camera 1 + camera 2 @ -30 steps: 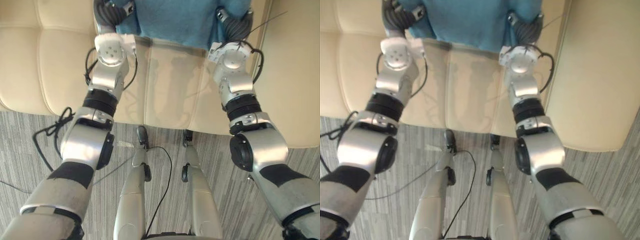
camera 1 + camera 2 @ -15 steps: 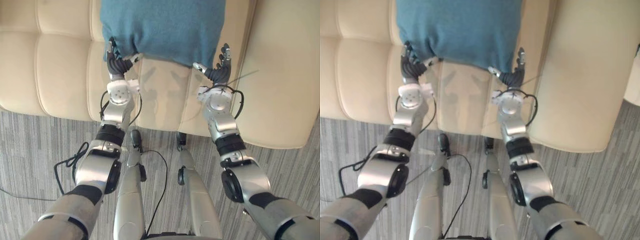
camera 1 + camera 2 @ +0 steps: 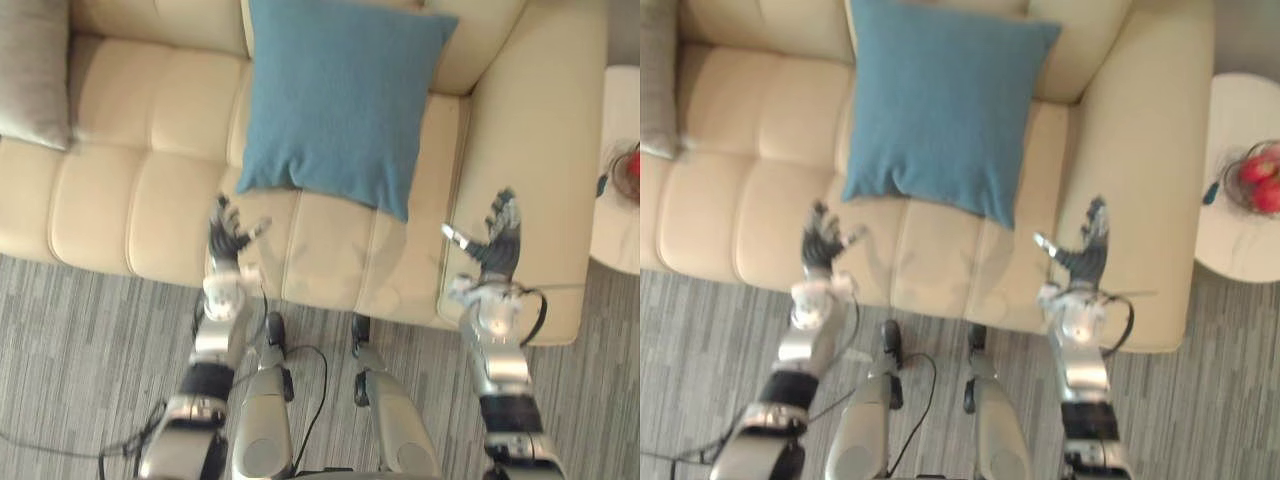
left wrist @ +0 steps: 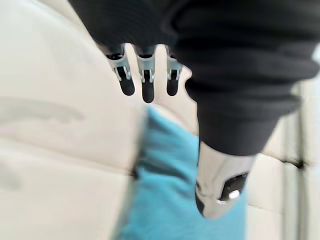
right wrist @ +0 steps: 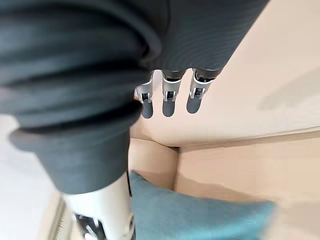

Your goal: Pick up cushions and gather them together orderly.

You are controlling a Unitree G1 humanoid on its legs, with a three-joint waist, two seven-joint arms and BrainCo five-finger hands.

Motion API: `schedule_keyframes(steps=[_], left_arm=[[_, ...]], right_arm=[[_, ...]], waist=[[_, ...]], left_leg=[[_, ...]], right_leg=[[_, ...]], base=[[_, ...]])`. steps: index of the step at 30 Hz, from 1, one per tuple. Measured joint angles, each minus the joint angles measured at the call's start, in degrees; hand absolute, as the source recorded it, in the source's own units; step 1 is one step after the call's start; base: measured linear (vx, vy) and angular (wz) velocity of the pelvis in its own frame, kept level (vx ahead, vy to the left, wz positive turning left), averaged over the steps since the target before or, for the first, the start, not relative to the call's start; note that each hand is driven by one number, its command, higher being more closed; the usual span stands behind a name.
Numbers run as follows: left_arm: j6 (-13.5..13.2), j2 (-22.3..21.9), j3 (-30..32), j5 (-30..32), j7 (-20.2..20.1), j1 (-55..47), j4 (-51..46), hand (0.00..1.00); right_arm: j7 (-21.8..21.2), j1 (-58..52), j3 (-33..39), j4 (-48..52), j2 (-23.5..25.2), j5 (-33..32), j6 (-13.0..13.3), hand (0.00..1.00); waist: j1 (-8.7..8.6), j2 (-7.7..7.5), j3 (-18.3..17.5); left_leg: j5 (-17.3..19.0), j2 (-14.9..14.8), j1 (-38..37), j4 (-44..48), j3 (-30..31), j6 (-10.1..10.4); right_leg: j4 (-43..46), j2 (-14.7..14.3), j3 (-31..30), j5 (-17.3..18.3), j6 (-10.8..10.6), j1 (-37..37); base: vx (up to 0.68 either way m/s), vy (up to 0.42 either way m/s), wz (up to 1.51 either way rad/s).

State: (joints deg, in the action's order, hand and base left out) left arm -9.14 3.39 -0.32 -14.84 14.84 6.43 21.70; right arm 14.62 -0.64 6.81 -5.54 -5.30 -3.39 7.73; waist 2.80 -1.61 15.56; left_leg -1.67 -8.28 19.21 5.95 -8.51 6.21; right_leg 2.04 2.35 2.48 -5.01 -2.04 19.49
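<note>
Both hands are up and empty! The left hand (image 3: 229, 243) has its fingers spread wide. The right hand (image 3: 494, 252) is the same, palm open, nothing held. The blue cushion (image 3: 335, 105) sits ahead of them and between them, propped on the cream sofa (image 3: 140, 120), touching neither hand. Well out beyond the left hand, a grey cushion (image 3: 33, 70) rests on the same sofa.

A cream sofa (image 3: 150, 190) carries 2 cushions: the blue cushion (image 3: 335, 105) lies beyond the fingertips of the left hand (image 3: 228, 243) and right hand (image 3: 490, 252), between them; the grey cushion (image 3: 35, 70) sits well outside the left fingertips.
</note>
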Motion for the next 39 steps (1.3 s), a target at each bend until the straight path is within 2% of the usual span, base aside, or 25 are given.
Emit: schedule_keyframes(steps=[3, 5, 10, 14, 17, 26, 30, 32, 33, 34, 35, 36, 37, 38, 39], left_arm=[[0.13, -2.21, 1.7, 0.02, -2.39, -5.43, 4.34, 0.0], [0.93, -2.58, 3.51, 0.1, -4.68, -7.41, 11.49, 0.0], [2.28, -2.23, 6.17, 3.05, -7.71, -9.03, 24.25, 0.0], [3.02, -1.76, 8.38, 7.6, -8.3, -9.87, 31.4, 0.0], [3.35, -0.62, 8.33, 9.89, -8.63, -10.57, 33.46, 0.0], [3.34, 0.48, 7.85, 14.34, -9.01, -10.58, 35.33, 0.0], [3.33, 0.51, 7.85, 14.91, -8.95, -10.52, 36.18, 0.0], [3.32, 0.67, 7.53, 15.92, -8.86, -9.68, 36.08, 0.0], [3.33, 0.72, 7.17, 15.95, -8.85, -9.38, 36.04, 0.0], [3.35, 0.68, 6.95, 15.99, -8.83, -8.74, 35.21, 0.0], [3.35, 0.22, 7.01, 15.99, -8.76, -8.22, 34.38, 0.0], [3.29, -0.3, 7.18, 15.99, -8.68, -7.86, 33.53, 0.0], [3.32, -0.41, 7.03, 15.97, -8.7, -6.81, 32.32, 0.0], [3.3, -0.41, 6.55, 15.93, -8.66, -6.71, 30.94, 0.0], [3.29, -0.19, 6.5, 15.93, -8.66, -6.75, 30.41, 0.0]], right_arm=[[-2.97, -4.1, 1.49, -7.33, 2.46, -0.03, 0.18, 0.0], [-4.76, -5.25, 2.15, -16.13, 3.15, -0.01, -0.03, 0.0], [-7.29, -5.18, 2.53, -30.73, 3.15, 1.26, -0.77, 0.0], [-7.8, -3.14, 5.78, -43.39, 2.95, 2.38, -2.1, 0.0], [-7.82, -3.04, 6.52, -47.43, 2.81, 3.03, -2.76, 0.0], [-7.85, -2.69, 6.52, -49.87, 2.24, 3.53, -3.27, 0.0], [-7.75, -1.52, 6.36, -49.76, 2.98, 4.92, -3.77, 0.0], [-7.69, -1.07, 5.13, -49.01, 3.36, 5.81, -3.86, 0.0], [-7.64, -0.76, 4.63, -48.59, 3.32, 5.82, -3.87, 0.0], [-7.6, -1.08, 3.66, -46.99, 3.26, 5.82, -3.95, 0.0], [-7.48, -1.07, 3.33, -46.47, 3.15, 5.82, -3.9, 0.0], [-7.33, -0.04, 2.96, -46.35, 3.0, 5.81, -3.96, 0.0], [-7.32, -0.28, 2.7, -45.18, 3.19, 5.8, -4.29, 0.0], [-7.33, -0.67, 2.17, -45.12, 3.26, 5.81, -4.29, 0.0], [-7.34, -0.74, 2.02, -45.12, 3.36, 5.83, -4.29, 0.0]], waist=[[0.36, 0.15, -4.09], [0.38, 0.56, -6.97], [0.45, 1.19, -10.72], [0.47, 1.0, -12.06], [0.27, 0.88, -12.48], [-0.18, 0.24, -13.01], [0.24, -1.18, -12.07], [0.52, -2.21, -11.16], [0.52, -2.27, -11.16], [0.44, -2.21, -11.04], [0.64, -1.71, -10.95], [1.16, -0.41, -10.22], [0.64, -0.05, -9.85], [0.73, -0.13, -9.9], [0.84, -0.58, -10.18]], left_leg=[[0.27, 0.18, -3.33, -1.69, 0.1, 0.13], [0.25, 0.42, -6.08, -3.21, 0.1, 0.16], [0.25, 1.21, -10.86, -5.86, 0.11, 0.15], [0.27, 1.95, -14.54, -7.7, 0.42, 0.12], [0.54, 2.18, -16.42, -8.15, 0.64, 0.19], [1.2, 3.58, -17.41, -8.18, -0.32, -0.48], [2.34, 4.13, -17.24, -6.95, -3.57, -1.11], [4.75, 3.51, -16.59, -3.53, -5.81, -0.98], [5.6, 3.28, -15.91, -2.16, -6.11, -1.44], [6.67, 2.55, -14.25, 0.54, -6.75, -2.14], [7.1, 1.43, -13.28, 1.92, -7.64, -2.95], [7.01, -0.36, -12.24, 2.76, -8.84, -3.4], [6.43, -0.92, -11.73, 3.4, -8.1, -3.03], [5.7, -0.96, -12.18, 3.35, -7.78, -3.15], [5.54, -0.96, -12.1, 3.61, -7.73, -3.15]], right_leg=[[-0.51, 0.08, 0.45, 1.09, -0.17, -2.95], [-1.79, 0.2, 0.69, 1.31, -0.42, -5.61], [-4.69, 0.55, 0.99, 1.28, -0.85, -10.65], [-6.39, 0.63, 1.01, 1.16, -1.01, -13.89], [-6.54, 0.75, 0.73, 1.2, -1.06, -15.58], [-6.35, 1.94, -1.08, 0.83, -2.03, -15.53], [-4.21, 2.43, -4.53, 0.46, -2.69, -13.34], [-1.71, 2.4, -5.6, 0.18, -3.14, -11.92], [-1.0, 2.32, -5.35, -0.1, -3.52, -11.29], [-0.17, 2.0, -4.29, -1.7, -4.86, -9.95], [-0.99, 1.43, -4.05, -4.42, -6.08, -9.29], [0.66, 0.71, -2.46, -4.56, -5.6, -8.87], [14.64, 1.59, 2.15, 4.02, -2.24, -6.22], [24.86, 2.96, 4.3, 9.69, -2.59, -5.75], [28.27, 3.53, 4.8, 11.42, -2.79, -6.06]], base=[[0.09, -0.006, 0.06], [0.09, 0.003, 0.05], [0.07, 0.015, 0.04], [0.04, 0.006, 0.01], [0.05, 0.004, -0.05], [-0.01, 0.02, -0.08], [-0.03, 0.049, -0.41], [-0.07, 0.042, -0.52], [-0.1, 0.019, -0.38], [-0.13, 0.019, -0.39], [-0.14, 0.026, -0.5], [-0.18, 0.04, -0.25], [-0.11, 0.023, 0.02], [-0.07, -0.029, 0.22], [0.01, -0.08, 0.21]])
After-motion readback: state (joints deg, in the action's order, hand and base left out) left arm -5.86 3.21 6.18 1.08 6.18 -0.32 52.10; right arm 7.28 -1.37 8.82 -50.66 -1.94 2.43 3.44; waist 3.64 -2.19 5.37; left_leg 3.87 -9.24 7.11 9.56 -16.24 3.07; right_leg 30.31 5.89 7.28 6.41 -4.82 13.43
